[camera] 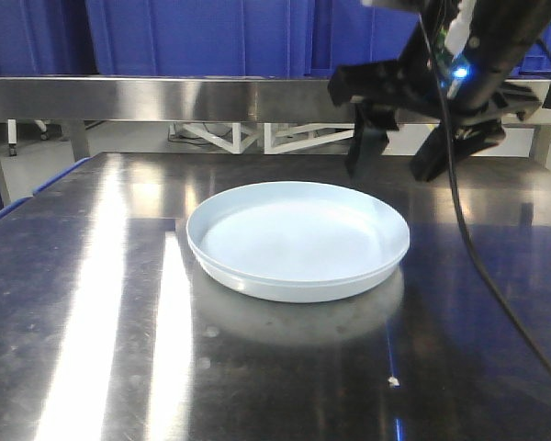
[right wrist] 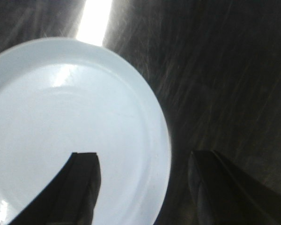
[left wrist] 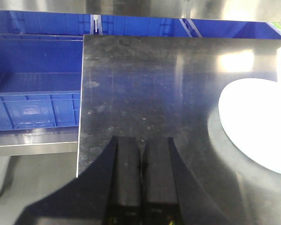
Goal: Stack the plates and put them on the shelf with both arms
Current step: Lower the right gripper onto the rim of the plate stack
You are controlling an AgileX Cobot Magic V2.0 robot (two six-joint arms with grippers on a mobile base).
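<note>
Steel table (camera: 83,349) nearest us carries the plates (camera: 294,243) at centre, apparently already nested. Over their far right rim the right gripper (camera: 388,171) hovers, jaws apart; the left gripper (left wrist: 141,146), fingers together, hangs well left. We judge lifting and shelving remain.

No legible txt/labels, seemingly, any view

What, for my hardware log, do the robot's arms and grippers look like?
Both are black. The right gripper has an angular body, two flat tapering fingers, a small blue light and a loose black cable. The left gripper shows two blocky black fingers.
</note>
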